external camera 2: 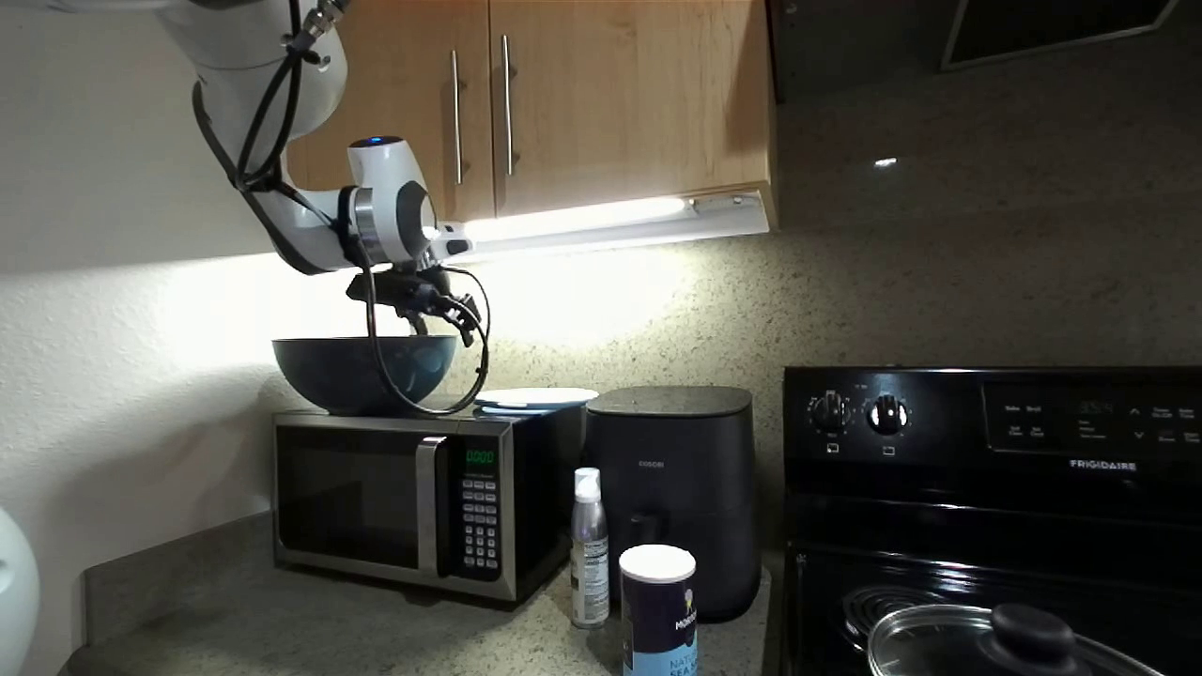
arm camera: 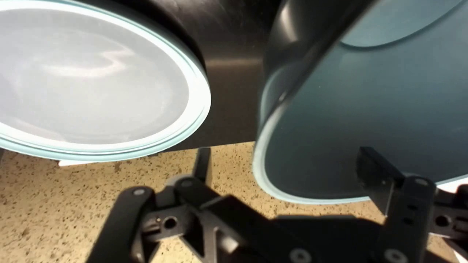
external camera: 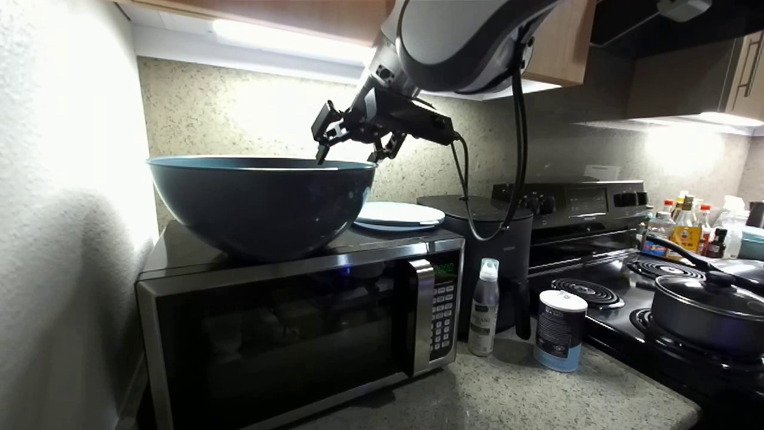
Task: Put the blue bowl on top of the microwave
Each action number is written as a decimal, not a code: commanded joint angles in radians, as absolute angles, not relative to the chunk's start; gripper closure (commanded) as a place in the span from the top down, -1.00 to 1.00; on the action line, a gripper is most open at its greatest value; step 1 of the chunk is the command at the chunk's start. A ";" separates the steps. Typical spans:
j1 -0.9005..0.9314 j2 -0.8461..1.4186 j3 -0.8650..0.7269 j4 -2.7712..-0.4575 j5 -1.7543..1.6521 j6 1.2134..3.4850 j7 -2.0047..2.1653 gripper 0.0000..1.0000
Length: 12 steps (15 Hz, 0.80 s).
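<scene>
The blue bowl [external camera: 262,209] is upright on top of the microwave [external camera: 286,346], toward the wall side. In an exterior view, the bowl [external camera 2: 347,376] also appears to rest on the microwave [external camera 2: 352,493]. My gripper [external camera: 349,156] is open above the bowl's rim, and it shows there too in an exterior view [external camera 2: 443,334]. In the wrist view, the fingers of the gripper [arm camera: 285,157] are wide apart with nothing held. One finger is over the bowl's inside [arm camera: 365,117], the other is outside its rim. The bowl's underside is hidden.
A pale-blue plate [external camera: 400,215] lies on the microwave beside the bowl. A black air fryer [external camera 2: 671,498], spray bottle [external camera 2: 590,554] and salt canister [external camera 2: 659,610] stand to the right. A stove [external camera: 573,209] with a lidded pan [external camera: 710,310] is farther right. Cabinets [external camera 2: 629,94] hang above.
</scene>
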<state>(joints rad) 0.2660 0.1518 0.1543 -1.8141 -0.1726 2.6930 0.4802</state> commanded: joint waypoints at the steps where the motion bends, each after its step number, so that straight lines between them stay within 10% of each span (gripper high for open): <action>1: 0.286 0.084 0.129 -1.875 -0.284 2.773 0.591 1.00; 12: 0.277 0.092 0.140 -1.857 -0.245 2.749 0.555 1.00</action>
